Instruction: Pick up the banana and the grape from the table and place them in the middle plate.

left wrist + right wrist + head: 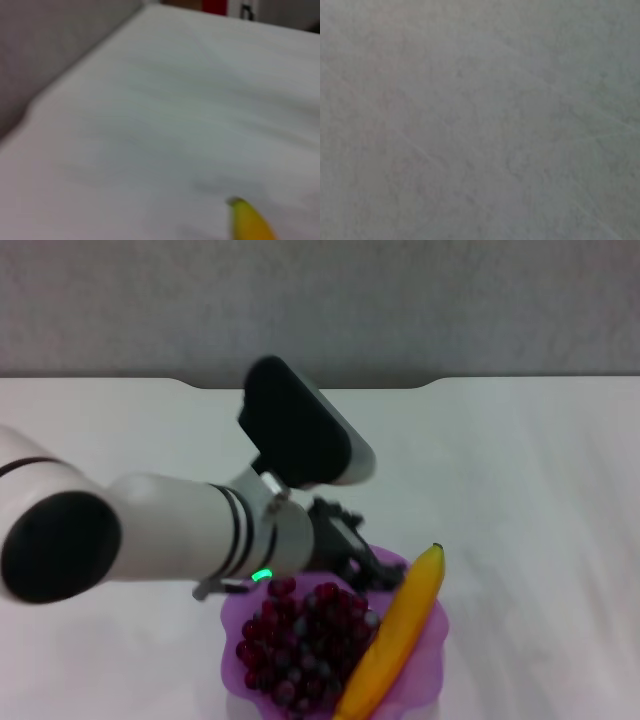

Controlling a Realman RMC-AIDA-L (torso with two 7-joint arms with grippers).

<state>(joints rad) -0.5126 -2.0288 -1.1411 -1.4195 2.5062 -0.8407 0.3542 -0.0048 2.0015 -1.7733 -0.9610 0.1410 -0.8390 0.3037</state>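
The banana [397, 638] is long, curved and smooth, yellow-orange with a small dark tip. It lies in the middle plate [432, 652], on the side away from the left claw [352, 558]. Its tip end pokes up over the rim, just past the claw. In the left wrist view, only the banana's tip end [248, 220] shows, blurry, against the white top.

The grape [303, 635] is a bunch of many small round balls, dark red and purple, some a bit grey. It sits in the plate too, just below the claw and touching the banana's side.

The plate is see-through purple plastic, shaped like a shallow bowl with a wavy edge. It rests on the table [540, 490], at the near edge of the head view.

The left claw is made of thin black metal bars. It hangs over the far rim of the plate, right above the top grapes. Its fingers are wide apart. Behind it is a fat, round, white arm with black bands, a small green light and a black box on top.

The table is flat, smooth and white, with a shallow notch cut in its far edge, well beyond the claw.

The right claw is not seen. Its wrist view shows only a plain grey surface.
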